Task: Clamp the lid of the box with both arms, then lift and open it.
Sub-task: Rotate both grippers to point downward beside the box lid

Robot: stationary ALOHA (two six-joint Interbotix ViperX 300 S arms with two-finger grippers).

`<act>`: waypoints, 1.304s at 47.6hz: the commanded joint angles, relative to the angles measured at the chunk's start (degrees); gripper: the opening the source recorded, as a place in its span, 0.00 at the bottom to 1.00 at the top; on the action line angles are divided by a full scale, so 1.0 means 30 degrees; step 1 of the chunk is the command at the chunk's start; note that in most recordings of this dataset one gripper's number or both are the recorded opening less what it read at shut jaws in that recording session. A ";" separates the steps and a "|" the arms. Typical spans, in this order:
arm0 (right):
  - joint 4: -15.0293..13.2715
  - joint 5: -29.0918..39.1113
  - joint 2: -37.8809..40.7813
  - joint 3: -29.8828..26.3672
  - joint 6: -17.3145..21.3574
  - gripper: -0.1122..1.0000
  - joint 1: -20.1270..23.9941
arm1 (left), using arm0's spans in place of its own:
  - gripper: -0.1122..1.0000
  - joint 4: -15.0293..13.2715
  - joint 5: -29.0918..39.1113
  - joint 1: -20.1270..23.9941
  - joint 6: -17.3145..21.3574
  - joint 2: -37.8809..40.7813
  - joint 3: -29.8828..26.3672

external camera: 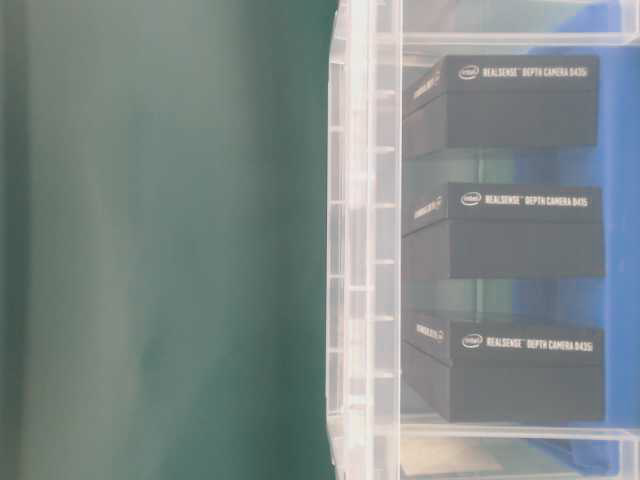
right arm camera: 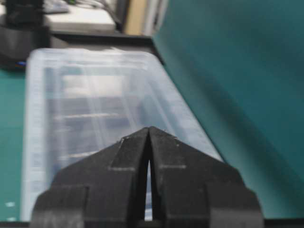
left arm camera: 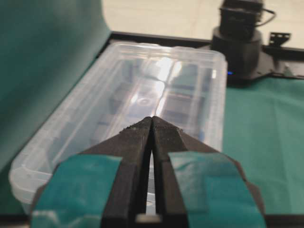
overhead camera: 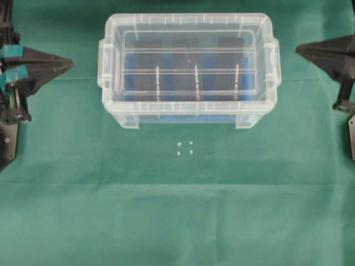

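The clear box (overhead camera: 111, 105) stands at the back middle of the green cloth, with the clear lid (overhead camera: 188, 62) lying flat on top of it. Through the plastic I see a blue insert and three black blocks (external camera: 520, 230). My left gripper (overhead camera: 72, 64), with teal tape bands, hovers shut to the left of the box, its tips a short gap from the left handle. My right gripper (overhead camera: 297, 50) hangs shut to the right of the box, tips just off the right handle. Both wrist views look along the lid (left arm camera: 156, 90) (right arm camera: 95, 95) past tips pressed together (left arm camera: 152, 118) (right arm camera: 149, 128).
Four small white marks (overhead camera: 184, 147) lie on the cloth in front of the box. The opposite arm's black base (left arm camera: 237, 42) (right arm camera: 19, 33) stands beyond each end of the box. The green cloth (overhead camera: 177, 221) spreads toward the front.
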 commanded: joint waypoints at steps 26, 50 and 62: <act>0.0000 0.8613 0.0146 -0.2197 0.1055 0.10 -0.1025 | 0.11 0.0029 0.6152 0.0439 -0.0645 0.0146 -0.1377; -0.0176 1.6934 0.2666 -0.3047 0.1523 0.10 -0.1025 | 0.11 0.0029 1.5469 0.0439 -0.2432 0.0322 -0.2461; -0.0469 1.7520 0.3398 -0.3164 0.1523 0.10 -0.1055 | 0.11 0.0088 1.7227 0.0439 -0.3311 0.0410 -0.2666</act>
